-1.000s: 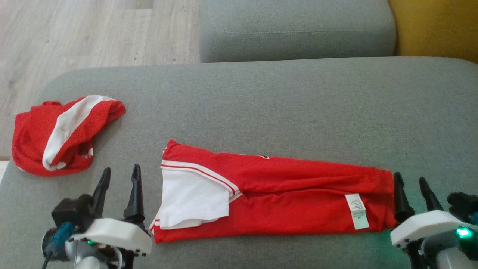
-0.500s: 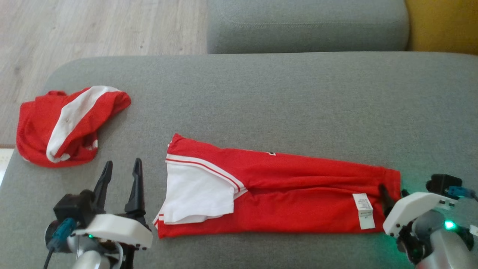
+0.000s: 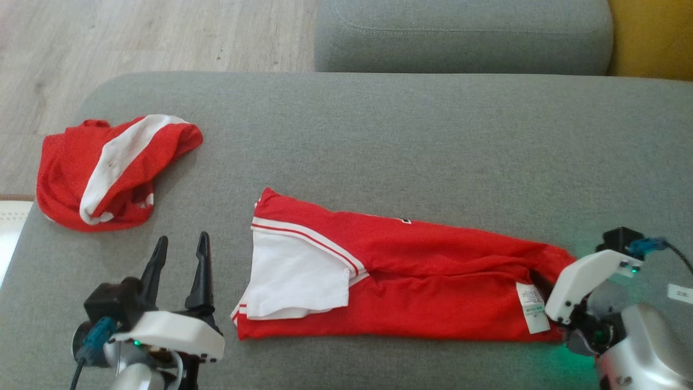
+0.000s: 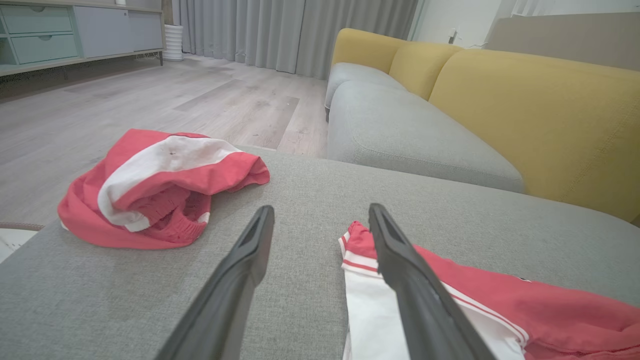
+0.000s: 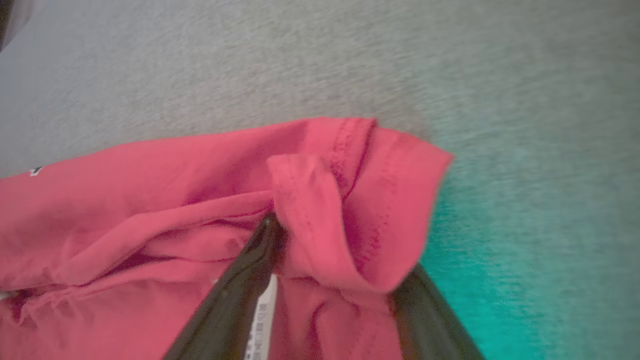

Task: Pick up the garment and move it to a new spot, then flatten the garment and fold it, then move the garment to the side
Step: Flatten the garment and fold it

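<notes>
The garment (image 3: 422, 281), red with a white panel at its left end, lies folded in a long strip on the grey cushion (image 3: 379, 146). My right gripper (image 3: 544, 284) is at its right end, beside the white care label (image 3: 532, 307). In the right wrist view the right gripper (image 5: 340, 245) stands open with its fingers on either side of a raised fold of the red hem (image 5: 345, 200); the right fingertip is hidden under cloth. My left gripper (image 3: 182, 238) is open over bare cushion, just left of the white panel. In the left wrist view the left gripper (image 4: 320, 210) holds nothing, and the garment (image 4: 500, 310) lies at the lower right.
A second, crumpled red-and-white garment (image 3: 108, 173) lies at the cushion's left edge, also (image 4: 165, 185). Beyond are another grey seat (image 3: 460, 38), a yellow sofa back (image 4: 525, 105) and wooden floor (image 3: 135, 43). A white tag (image 3: 679, 292) lies far right.
The camera has shifted. My right gripper has turned inward and moved onto the garment's right end, bunching the hem between its fingers. The left gripper has stayed put.
</notes>
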